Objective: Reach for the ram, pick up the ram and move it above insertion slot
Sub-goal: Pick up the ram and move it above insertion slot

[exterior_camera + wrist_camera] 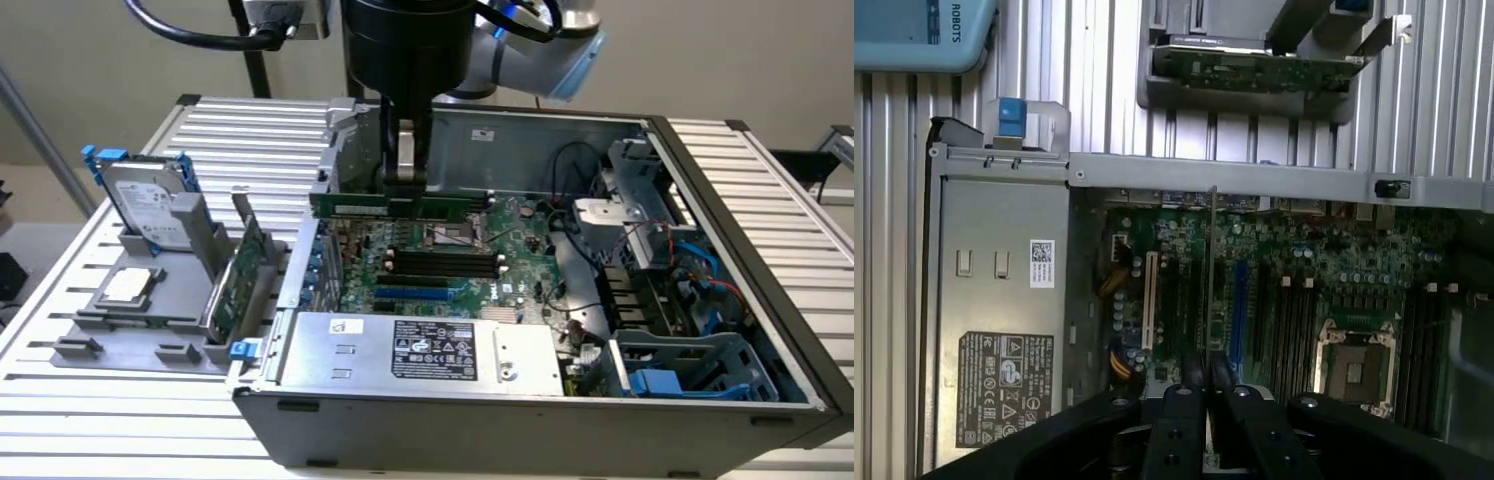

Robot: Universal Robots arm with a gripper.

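The gripper [404,180] is clamped on the ram [400,205], with its two fingers pressed against the strip's upper edge near mid-length. The ram is held horizontally, long edge level, directly beneath the gripper and clear of the motherboard [441,255] below it. In the wrist view the ram [1212,270] is seen edge-on as a thin line running out from between the finger pads [1194,375] of the gripper [1209,378].

Beneath the held strip, the black memory slots [441,265] are located on the motherboard, with the processor socket [451,234] just behind them. In the wrist view the processor socket [1351,362] lies to one side of the strip, and a blue slot [1238,310] and a white slot [1150,300] lie on either side of the ram line.

The computer case [534,400] is open at the top, and the grey power supply [400,350] with its label is positioned on the near side of the gripper. Outside the case, toward the exterior view's left of the gripper, a hard drive [144,205] and an expansion card [240,275] are held upright in a grey fixture [114,335] on the slatted table [240,135].
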